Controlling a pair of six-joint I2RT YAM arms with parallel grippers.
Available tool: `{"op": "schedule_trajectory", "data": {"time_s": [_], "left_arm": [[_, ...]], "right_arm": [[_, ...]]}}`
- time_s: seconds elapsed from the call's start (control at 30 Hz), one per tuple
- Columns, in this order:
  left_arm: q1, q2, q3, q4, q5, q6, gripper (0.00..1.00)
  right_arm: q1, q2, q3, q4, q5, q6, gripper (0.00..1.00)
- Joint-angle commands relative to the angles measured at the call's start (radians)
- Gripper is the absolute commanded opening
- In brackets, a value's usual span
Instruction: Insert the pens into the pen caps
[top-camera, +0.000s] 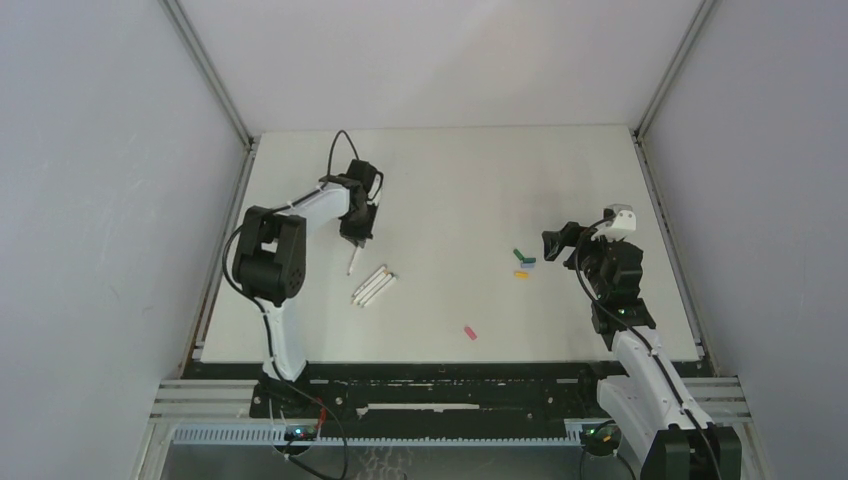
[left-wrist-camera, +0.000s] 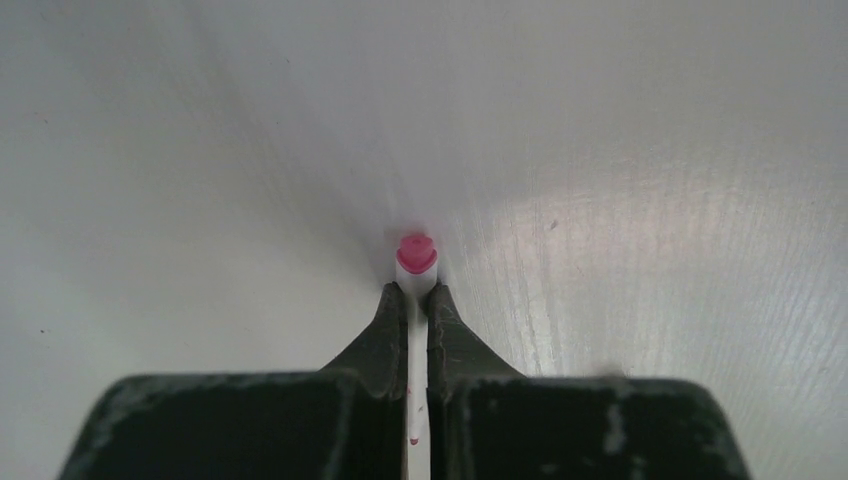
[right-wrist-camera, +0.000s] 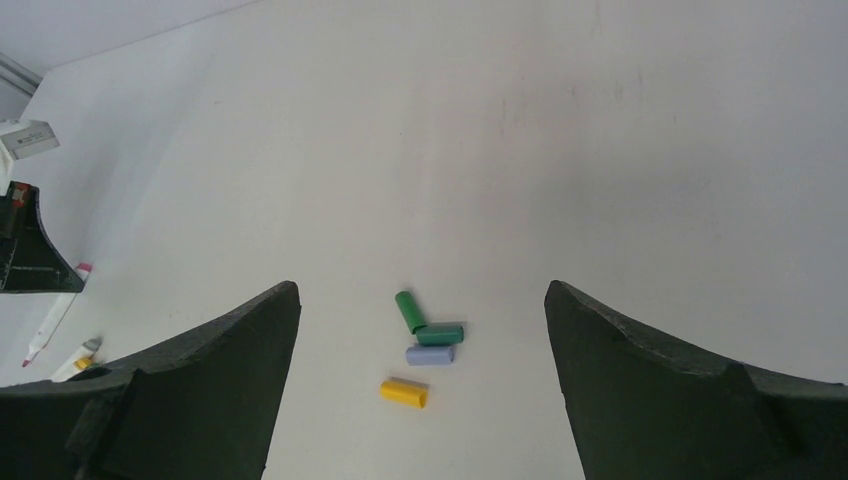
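My left gripper (left-wrist-camera: 416, 300) is shut on a white pen (left-wrist-camera: 416, 278) whose pink end (left-wrist-camera: 416, 250) sticks out past the fingertips. From above, that pen (top-camera: 352, 262) lies slanted on the table between the left gripper's fingers. More pens (top-camera: 373, 287) lie side by side just to its right. My right gripper (right-wrist-camera: 420, 289) stands open above a cluster of pen caps: green (right-wrist-camera: 408, 310), darker green (right-wrist-camera: 440, 334), blue (right-wrist-camera: 430, 354) and yellow (right-wrist-camera: 403, 392). A pink cap (top-camera: 468, 331) lies apart, toward the near edge.
The white table (top-camera: 460, 190) is bounded by grey walls at the back and on both sides. The cap cluster (top-camera: 522, 263) sits just left of the right gripper (top-camera: 556, 243). In the right wrist view the left gripper's finger (right-wrist-camera: 25, 255) shows at the far left.
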Motion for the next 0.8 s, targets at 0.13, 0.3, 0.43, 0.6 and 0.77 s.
{"op": "schedule_trajectory", "data": {"time_s": [0.13,0.3,0.43,0.6,0.77], "left_arm": [[-0.009,-0.287,-0.254,0.206,0.084,-0.27,0.0],[-0.014,-0.569,-0.431,0.369,0.087,-0.398,0.0],[-0.016,-0.76,-0.533,0.452,0.039,-0.447,0.0],[-0.048,-0.913,-0.615,0.555,0.091,-0.542,0.0],[-0.118,-0.999,-0.67,0.668,0.137,-0.684,0.0]], "right_arm": [[-0.007,-0.005,0.003,0.064,-0.028,0.009,0.91],[0.001,0.037,0.011,0.104,-0.109,0.014,0.91],[0.047,0.098,0.047,0.122,-0.157,0.007,0.9],[0.229,0.167,0.203,-0.028,-0.136,-0.051,0.9],[0.391,0.219,0.329,-0.057,-0.204,0.106,0.92]]}}
